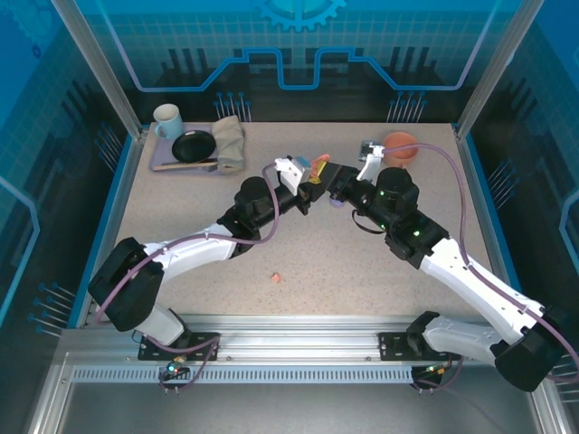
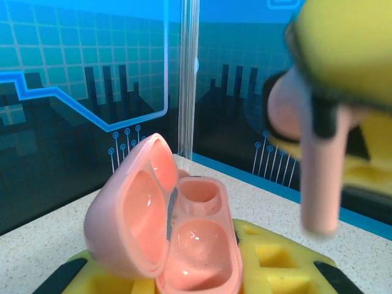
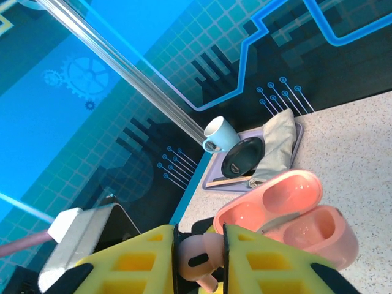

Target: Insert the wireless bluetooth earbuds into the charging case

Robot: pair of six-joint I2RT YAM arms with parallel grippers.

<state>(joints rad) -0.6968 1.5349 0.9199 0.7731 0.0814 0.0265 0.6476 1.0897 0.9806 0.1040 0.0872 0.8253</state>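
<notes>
The left arm stretches from its base forward and inward, elbow bent low over the counter (image 1: 344,271), with its wrist turned so the left claw (image 1: 314,174) points toward the other arm. This claw is closed tight on the charging case (image 2: 177,233), a salmon-pink shell gripped low down between the yellow pads. The lid is swung open to one side and the two wells of the base face upward.

The right arm comes forward and inward from the opposite side, its elbow raised, so that the two claws meet nose to nose over the middle of the counter. The right claw (image 3: 199,245) is pinched on a salmon-pink earbud (image 3: 195,257), the head caught between the yellow fingers. Seen from the left wrist, the stem hangs down, above and to one side of the case, not touching it. From the right wrist, the open case sits just beyond the fingertips.

A second pink bud (image 1: 274,278) lies on the counter, well behind both claws, toward the bases. Far beyond the left claw stands a tray (image 1: 167,165) with a mug (image 1: 166,120), a black plate (image 1: 194,146) and a cloth (image 1: 231,140). An orange bowl (image 1: 401,146) sits beyond the right claw
</notes>
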